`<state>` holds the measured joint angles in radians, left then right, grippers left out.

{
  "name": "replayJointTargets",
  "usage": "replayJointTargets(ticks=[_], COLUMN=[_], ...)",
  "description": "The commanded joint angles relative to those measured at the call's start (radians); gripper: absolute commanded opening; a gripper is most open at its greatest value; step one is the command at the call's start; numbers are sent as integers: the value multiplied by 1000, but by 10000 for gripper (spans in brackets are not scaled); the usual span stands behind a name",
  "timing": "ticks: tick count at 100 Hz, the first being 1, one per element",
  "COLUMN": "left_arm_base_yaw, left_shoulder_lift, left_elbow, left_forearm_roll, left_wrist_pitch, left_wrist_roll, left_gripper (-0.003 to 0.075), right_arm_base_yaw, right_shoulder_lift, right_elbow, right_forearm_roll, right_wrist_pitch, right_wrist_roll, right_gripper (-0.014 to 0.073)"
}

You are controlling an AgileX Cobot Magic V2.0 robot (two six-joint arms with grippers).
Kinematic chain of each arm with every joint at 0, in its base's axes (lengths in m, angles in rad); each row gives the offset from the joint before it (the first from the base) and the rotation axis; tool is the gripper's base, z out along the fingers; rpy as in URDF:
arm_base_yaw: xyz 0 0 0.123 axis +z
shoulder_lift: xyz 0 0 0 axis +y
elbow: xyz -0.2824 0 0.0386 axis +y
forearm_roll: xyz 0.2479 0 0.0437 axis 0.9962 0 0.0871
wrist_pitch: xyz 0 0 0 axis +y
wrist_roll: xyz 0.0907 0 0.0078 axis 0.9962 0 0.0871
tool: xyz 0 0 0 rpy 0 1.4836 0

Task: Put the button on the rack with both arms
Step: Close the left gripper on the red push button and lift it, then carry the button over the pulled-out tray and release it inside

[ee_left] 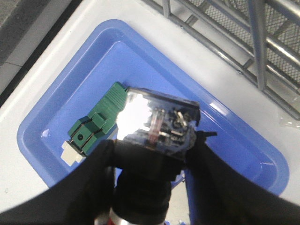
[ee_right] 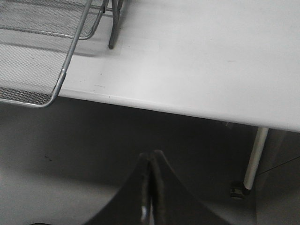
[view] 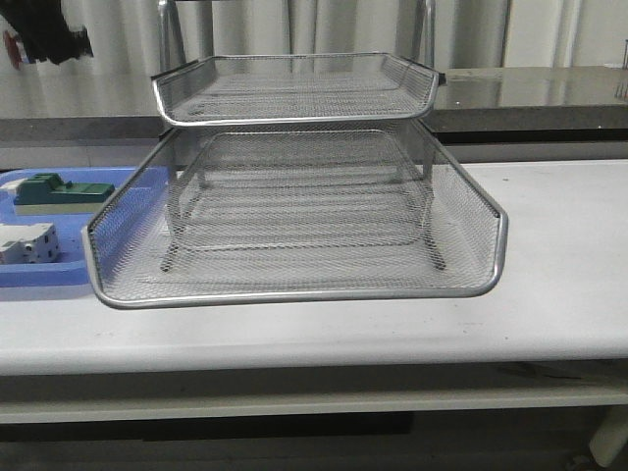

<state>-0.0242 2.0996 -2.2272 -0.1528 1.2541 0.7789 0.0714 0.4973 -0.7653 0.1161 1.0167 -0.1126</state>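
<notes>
My left gripper is shut on the button: its clear, whitish rear block points away from the wrist, the black body sits between the fingers, and a bit of red cap shows near the wrist. The gripper hangs above the blue tray. In the front view it is high at the far left, with the button's red cap at the edge. The silver wire-mesh rack stands mid-table; its frame also shows in the left wrist view. My right gripper is shut and empty, out past the table's front edge, near the rack's corner.
The flat blue tray lies left of the rack and holds a green-topped block and a white boxy block. The green block also shows in the left wrist view. The white table has a leg nearby.
</notes>
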Motion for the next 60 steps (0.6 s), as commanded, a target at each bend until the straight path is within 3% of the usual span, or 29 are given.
replayJointTargets(ticks=[1,60], left_arm_base_yaw=[-2,-14], left_shoulder_lift=[-118,-508], left_elbow=[28,510], left_forearm_roll=[-10,-180], left_wrist_pitch=[11,11], left_wrist_roll=[-21,-21], left_gripper=[41,41], right_arm_base_yaw=[-4,-4], right_shoulder_lift=[5,5], right_elbow=[-33,-33], right_forearm_roll=[-5,-5], right_wrist_pitch=[-59,-59], right_wrist_roll=[2,2], right_gripper=[-71,-71])
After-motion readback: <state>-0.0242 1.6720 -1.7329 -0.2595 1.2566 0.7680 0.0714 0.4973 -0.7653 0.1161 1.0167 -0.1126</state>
